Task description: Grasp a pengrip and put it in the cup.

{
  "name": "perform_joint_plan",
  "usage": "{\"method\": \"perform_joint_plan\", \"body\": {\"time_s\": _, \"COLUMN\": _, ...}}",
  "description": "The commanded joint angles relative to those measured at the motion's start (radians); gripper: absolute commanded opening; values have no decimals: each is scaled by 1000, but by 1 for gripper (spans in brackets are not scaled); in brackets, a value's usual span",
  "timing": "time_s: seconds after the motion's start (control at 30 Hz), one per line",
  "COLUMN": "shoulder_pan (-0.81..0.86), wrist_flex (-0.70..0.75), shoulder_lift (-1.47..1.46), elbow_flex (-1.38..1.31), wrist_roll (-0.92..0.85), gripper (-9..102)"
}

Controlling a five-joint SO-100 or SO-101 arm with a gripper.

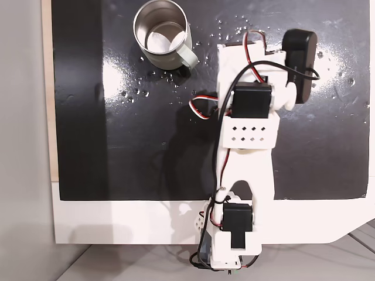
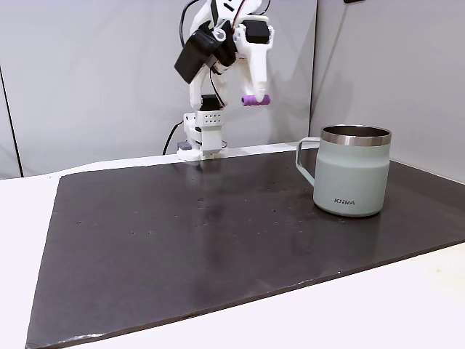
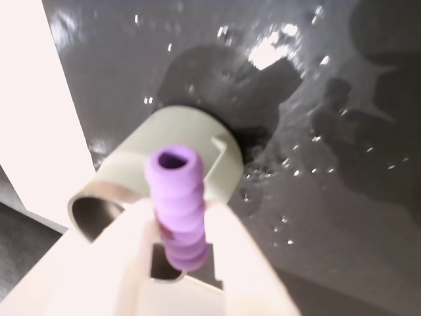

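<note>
My gripper [image 3: 187, 247] is closed on the pengrip [image 3: 177, 201], with one pale finger on each side of it. In the wrist view the purple ribbed tube stands between the two fingers and its open end faces the camera, with the cup [image 3: 168, 164] behind it in the picture. In a fixed view from the side I hold the pengrip [image 2: 256, 100] high in the air, lying about level at the tip of my gripper [image 2: 254, 98], well above the dark mat [image 2: 182, 247].

The cup [image 2: 352, 174] stands upright on the mat, to the right of my arm in this view, with its handle turned to the left. Its outside is pale greenish-grey and its rim is shiny steel. The pengrip is not over the cup here; it hangs to the left of it and further back.

In a fixed view from above, the cup [image 1: 161, 35] is near the top edge of the mat [image 1: 135, 117], and its handle points to the lower right. I can see into it: the steel inside shows only bright reflections and I see no object in it.
</note>
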Motion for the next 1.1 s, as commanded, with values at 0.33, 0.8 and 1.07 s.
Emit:
{"method": "perform_joint_plan", "body": {"time_s": 0.33, "shoulder_pan": -201, "wrist_flex": 156, "shoulder_lift": -423, "elbow_flex": -698, "wrist_roll": 130, "gripper": 0}}
{"method": "perform_joint_plan", "body": {"time_s": 0.8, "shoulder_pan": -270, "wrist_flex": 247, "shoulder_lift": -808, "elbow_flex": -1238, "wrist_roll": 196, "gripper": 0}}
{"method": "perform_joint_plan", "body": {"time_s": 1.07, "shoulder_pan": -285, "wrist_flex": 215, "shoulder_lift": -896, "elbow_flex": -1356, "wrist_roll": 201, "gripper": 0}}
